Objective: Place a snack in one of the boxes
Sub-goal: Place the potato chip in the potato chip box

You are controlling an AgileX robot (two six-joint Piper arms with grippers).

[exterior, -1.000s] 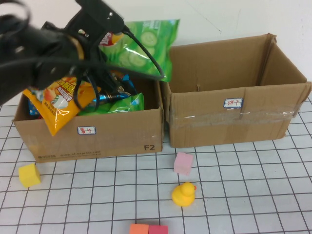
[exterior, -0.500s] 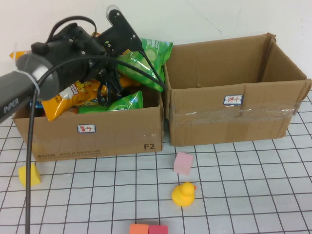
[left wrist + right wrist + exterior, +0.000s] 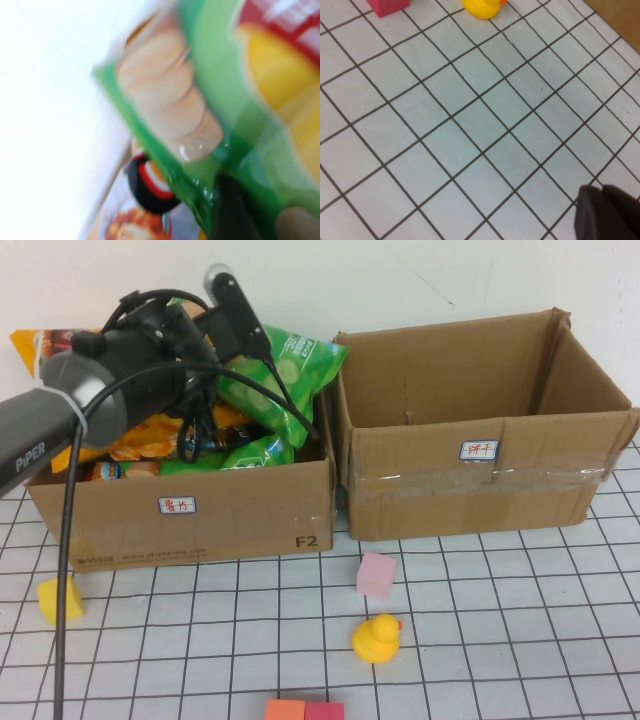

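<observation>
My left gripper [image 3: 222, 380] is down in the left cardboard box [image 3: 200, 525], opening to let go of a green chip bag [image 3: 290, 365] that leans on the box's right wall. In the left wrist view the green bag [image 3: 215, 100] fills the picture, with one dark finger [image 3: 229, 210] pressed on it. The box also holds an orange snack bag [image 3: 140, 445] and a second green bag [image 3: 258, 452]. The right cardboard box [image 3: 480, 480] stands open beside it. My right gripper [image 3: 607, 215] is shut and empty over the gridded table; it is out of the high view.
On the table in front of the boxes lie a pink cube [image 3: 376, 574], a yellow duck [image 3: 377, 637], a yellow cube [image 3: 60, 600] and orange [image 3: 285, 710] and red [image 3: 325, 710] blocks. The duck [image 3: 481, 7] and a red block [image 3: 387, 6] show in the right wrist view.
My left arm has swung back and down, lowering the green bag from above the boxes into the left box. The orange bag has shifted back from that box's front edge.
</observation>
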